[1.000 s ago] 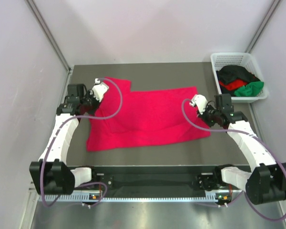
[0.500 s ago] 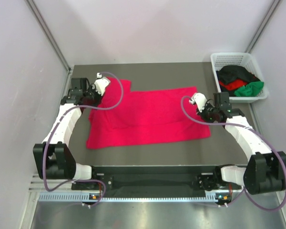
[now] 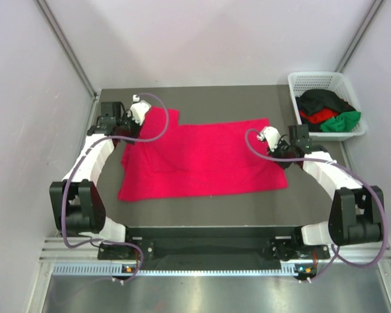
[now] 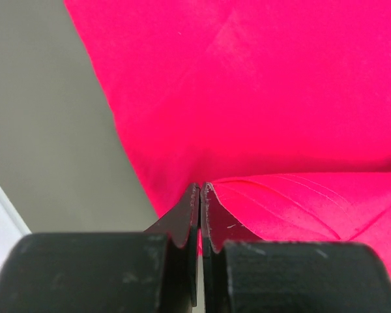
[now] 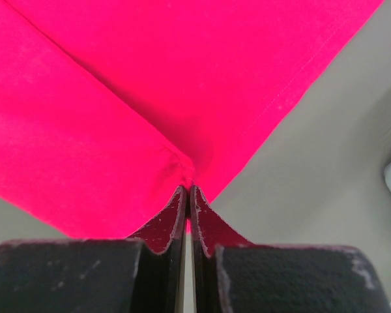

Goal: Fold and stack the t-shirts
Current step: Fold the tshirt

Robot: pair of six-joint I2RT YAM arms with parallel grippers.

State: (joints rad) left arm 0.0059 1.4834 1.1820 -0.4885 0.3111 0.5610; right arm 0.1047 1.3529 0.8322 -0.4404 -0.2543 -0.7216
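Black, with its jaws pressed flat together, the left gripper (image 4: 200, 189) pinches a raised fold at the left edge of the crimson-pink t-shirt (image 3: 202, 160); a thin sliver of the cloth shows between the two fingers. The right gripper (image 5: 188, 189) is likewise fully closed on the same shirt, and the cloth rises from the stitched right edge into its tips. In the top view both sets of fingertips are hidden beneath the wrist bodies, so the grips can be read only from the wrist cameras.

The shirt lies spread on the grey table (image 3: 247, 98), between the two arms, with its long side running left to right. The part at the far left, by the left gripper, is possibly a sleeve, but the overhead view is too coarse to settle this. Each wrist view cuts the shirt off at the frame edges, with bare table showing beside it.

At the far right corner of the table, well apart from the spread shirt, stands a white mesh basket (image 3: 300, 79). In it lie a black shirt (image 3: 322, 99), a red shirt (image 3: 311, 117) and a green shirt (image 3: 344, 120), bunched and overlapping, so their outlines cannot be made out
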